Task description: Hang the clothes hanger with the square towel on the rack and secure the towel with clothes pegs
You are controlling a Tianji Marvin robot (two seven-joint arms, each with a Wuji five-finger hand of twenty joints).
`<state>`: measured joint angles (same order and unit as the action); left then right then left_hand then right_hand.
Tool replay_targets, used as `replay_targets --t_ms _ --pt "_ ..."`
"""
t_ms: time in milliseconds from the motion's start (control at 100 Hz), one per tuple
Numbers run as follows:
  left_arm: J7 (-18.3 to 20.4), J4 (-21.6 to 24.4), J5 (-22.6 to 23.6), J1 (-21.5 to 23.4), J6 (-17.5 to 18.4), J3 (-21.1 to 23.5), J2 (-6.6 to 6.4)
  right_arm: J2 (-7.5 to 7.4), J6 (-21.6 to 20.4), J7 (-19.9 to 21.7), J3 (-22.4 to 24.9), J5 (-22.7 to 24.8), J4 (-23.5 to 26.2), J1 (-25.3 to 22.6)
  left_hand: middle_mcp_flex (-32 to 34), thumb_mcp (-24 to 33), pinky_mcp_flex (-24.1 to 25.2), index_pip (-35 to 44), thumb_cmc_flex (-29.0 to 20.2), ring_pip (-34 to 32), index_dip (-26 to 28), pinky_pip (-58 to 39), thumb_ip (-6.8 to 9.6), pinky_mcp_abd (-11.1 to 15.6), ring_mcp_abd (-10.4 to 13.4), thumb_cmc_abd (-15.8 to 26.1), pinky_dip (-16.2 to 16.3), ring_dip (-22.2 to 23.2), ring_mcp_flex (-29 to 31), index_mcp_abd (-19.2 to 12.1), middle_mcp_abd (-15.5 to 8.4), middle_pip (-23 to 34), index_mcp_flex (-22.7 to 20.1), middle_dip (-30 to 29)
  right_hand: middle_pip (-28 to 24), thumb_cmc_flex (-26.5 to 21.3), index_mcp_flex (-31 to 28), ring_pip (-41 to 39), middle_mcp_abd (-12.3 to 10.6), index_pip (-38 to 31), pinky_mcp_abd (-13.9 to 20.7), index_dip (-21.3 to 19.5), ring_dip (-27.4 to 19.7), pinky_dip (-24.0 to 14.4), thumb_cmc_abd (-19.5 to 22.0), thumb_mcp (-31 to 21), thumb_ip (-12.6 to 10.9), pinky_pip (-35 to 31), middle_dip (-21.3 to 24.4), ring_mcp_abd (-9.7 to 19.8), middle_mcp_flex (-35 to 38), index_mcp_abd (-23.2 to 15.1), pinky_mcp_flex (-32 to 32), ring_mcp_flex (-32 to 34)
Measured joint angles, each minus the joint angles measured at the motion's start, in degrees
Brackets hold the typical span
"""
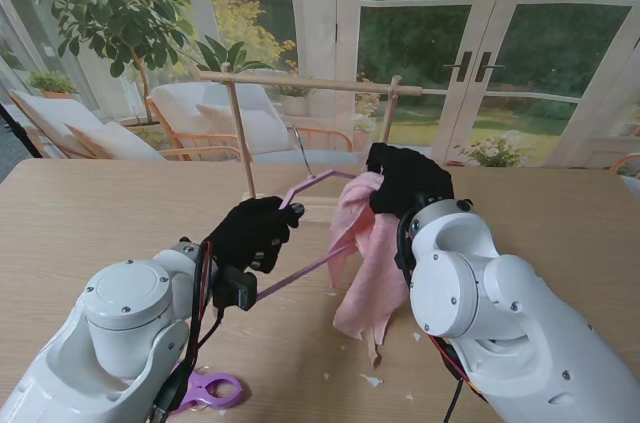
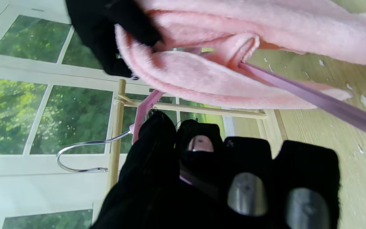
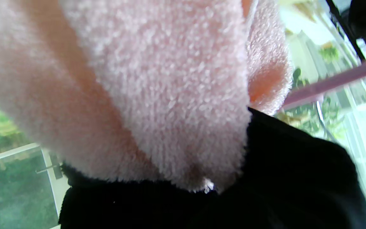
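Our left hand (image 1: 252, 233) in its black glove has its fingers wrapped around the thin purple plastic clothes hanger (image 1: 300, 278). Our right hand (image 1: 405, 180) pinches the top of the fluffy pink square towel (image 1: 368, 273), which is bunched on the hanger's right end and droops toward the light wooden table (image 1: 90, 213). Both are in the air, just in front of the wooden rack with the round top bar (image 1: 300, 83). The hanger's silver metal hook (image 2: 81, 156) is not on the bar yet. We think hanging comes first. Then come the pegs; a purple peg-like thing (image 1: 205, 390) lies near us.
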<state>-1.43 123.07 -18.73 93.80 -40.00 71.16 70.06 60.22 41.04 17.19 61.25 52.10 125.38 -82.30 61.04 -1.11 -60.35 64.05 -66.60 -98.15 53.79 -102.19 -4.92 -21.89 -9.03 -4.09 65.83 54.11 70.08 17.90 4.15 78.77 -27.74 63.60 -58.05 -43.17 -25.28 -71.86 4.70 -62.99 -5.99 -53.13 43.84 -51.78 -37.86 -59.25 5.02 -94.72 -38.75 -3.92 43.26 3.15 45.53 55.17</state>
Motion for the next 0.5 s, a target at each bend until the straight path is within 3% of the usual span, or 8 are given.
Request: replay_targets --t_ms 90,360,500 --pt "0.1 -0.1 1.4 -0.1 0.5 -0.8 -0.57 0.60 0.3 -4.3 0.2 -3.5 -0.2 0.0 0.0 0.0 0.0 0.0 0.0 0.0 0.0 0.0 0.00 0.0 0.0 0.0 0.0 0.0 0.0 0.0 0.0 0.0 0.0 0.0 0.0 0.0 0.0 0.0 0.0 0.0 0.0 0.0 0.0 0.0 0.0 0.0 0.0 0.0 0.0 0.0 0.0 0.0 0.1 0.0" --pt "0.9 -1.9 1.7 -0.9 0.7 -2.2 -0.87 1.36 0.6 -4.6 0.2 -3.1 1.5 -0.1 0.0 0.0 0.0 0.0 0.0 0.0 0.0 0.0 0.00 0.0 0.0 0.0 0.0 0.0 0.0 0.0 0.0 0.0 0.0 0.0 0.0 0.0 0.0 0.0 0.0 0.0 0.1 0.3 0.0 0.0 0.0 0.0 0.0 -0.6 0.2 0.0 0.0 0.0 0.8 0.1" --pt "0.8 -2.0 -0.5 -0.8 0.5 -2.1 -0.82 1.51 0.6 -6.1 -1.0 -3.4 1.0 0.5 0.0 0.0 0.0 0.0 0.0 0.0 0.0 0.0 0.00 0.0 0.0 0.0 0.0 0.0 0.0 0.0 0.0 0.0 0.0 0.0 0.0 0.0 0.0 0.0 0.0 0.0 0.1 0.4 0.0 0.0 0.0 0.0 0.0 -0.7 0.5 0.0 0.0 0.0 1.7 0.1"
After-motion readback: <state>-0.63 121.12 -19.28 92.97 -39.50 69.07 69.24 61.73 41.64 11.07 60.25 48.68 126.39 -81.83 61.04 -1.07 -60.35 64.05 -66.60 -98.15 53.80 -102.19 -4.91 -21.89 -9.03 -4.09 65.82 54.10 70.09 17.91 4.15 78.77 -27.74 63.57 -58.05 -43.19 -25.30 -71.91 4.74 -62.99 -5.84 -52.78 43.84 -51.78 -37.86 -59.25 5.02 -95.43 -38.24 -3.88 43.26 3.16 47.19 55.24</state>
